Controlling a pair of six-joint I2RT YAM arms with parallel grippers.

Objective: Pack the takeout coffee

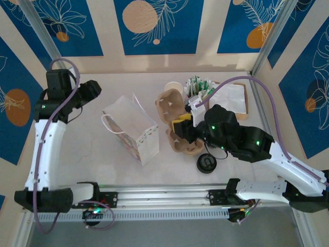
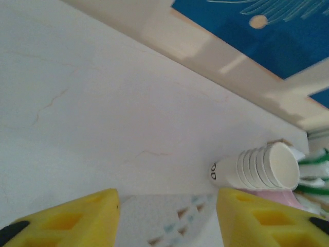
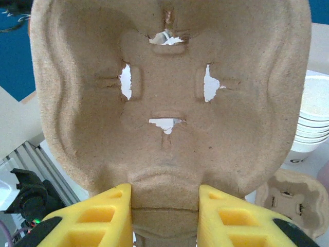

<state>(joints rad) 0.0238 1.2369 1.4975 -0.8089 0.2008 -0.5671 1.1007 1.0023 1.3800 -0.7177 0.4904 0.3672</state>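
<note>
My right gripper [image 3: 164, 194] is shut on the ridge of a brown pulp cup carrier [image 3: 164, 77], holding it tilted up on edge. From above, that gripper [image 1: 181, 126] sits between the carrier's two halves, one behind it [image 1: 169, 103] and one in front [image 1: 184, 143]. A stack of white paper cups [image 2: 259, 167] stands upright near the back wall. A white patterned paper bag [image 1: 131, 128] stands open at the table's middle. My left gripper [image 2: 168, 198] is open above the table behind the bag, and the bag's patterned top [image 2: 175, 221] shows between its fingers, untouched.
A black lid [image 1: 205, 163] lies near the front rail. Green-and-white packets [image 1: 198, 85] and a pale napkin pile [image 1: 234, 98] sit at the back right. Another carrier [image 3: 288, 198] lies flat below the cups [image 3: 311, 118].
</note>
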